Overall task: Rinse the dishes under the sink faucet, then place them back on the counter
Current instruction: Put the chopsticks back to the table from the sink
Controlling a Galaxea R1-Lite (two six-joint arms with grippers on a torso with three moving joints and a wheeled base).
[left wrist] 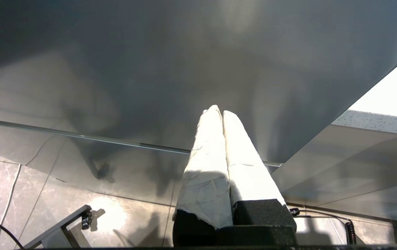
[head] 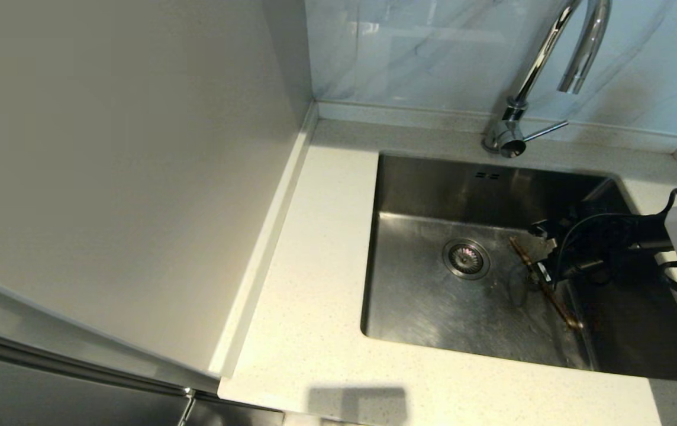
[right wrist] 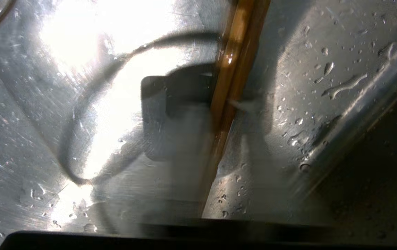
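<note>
The brown chopsticks (head: 560,305) slant across the right part of the steel sink (head: 421,307). My right gripper (head: 542,260) reaches down into the basin and is shut on them near their middle. In the right wrist view the chopsticks (right wrist: 240,34) run between the two pale fingers of the gripper (right wrist: 222,104) over the wet floor of the sink (right wrist: 323,86). No water runs from the chrome faucet (head: 551,59), which stands behind the sink with its side lever (head: 545,130) pointing right. The yellow and pink bowls are out of view. My left gripper (left wrist: 219,111) is shut and empty, parked low before a grey cabinet front.
The round drain strainer (head: 466,258) sits left of the chopsticks. The speckled counter (head: 315,266) wraps around the sink. A tall pale panel (head: 125,148) rises on the left, and the marble-look wall (head: 433,47) stands behind. Black cables (head: 587,236) trail from my right wrist.
</note>
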